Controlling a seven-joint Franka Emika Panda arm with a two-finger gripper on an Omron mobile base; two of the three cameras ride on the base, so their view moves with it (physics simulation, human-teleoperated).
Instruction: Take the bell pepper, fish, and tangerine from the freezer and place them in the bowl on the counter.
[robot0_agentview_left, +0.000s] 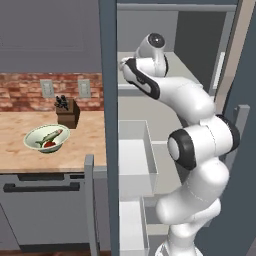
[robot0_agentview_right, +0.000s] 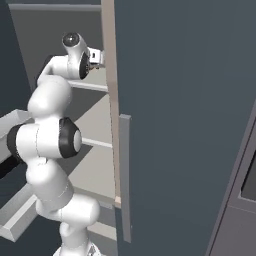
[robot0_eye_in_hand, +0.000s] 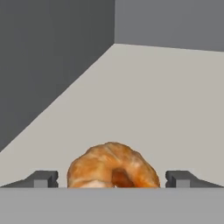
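The jaws (robot0_eye_in_hand: 112, 183) are standing wide apart, gripping nothing, with the tangerine (robot0_eye_in_hand: 113, 166) sitting midway between the two tips on the pale freezer (robot0_eye_in_hand: 144, 100) shelf. Far off to their left, the fish (robot0_agentview_left: 50, 135) and bell pepper (robot0_agentview_left: 49, 144) are lying in the bowl (robot0_agentview_left: 35, 135) on the counter (robot0_agentview_left: 30, 155).

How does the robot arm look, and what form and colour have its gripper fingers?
The arm is glossy white, built of thick rounded segments joined by dark, nearly black bands at the joints. One rounded white end cap at its top carries a dark circular disc. No cables or markings show. The gripper has two small dark grey fingertips, blocky with flat tops.
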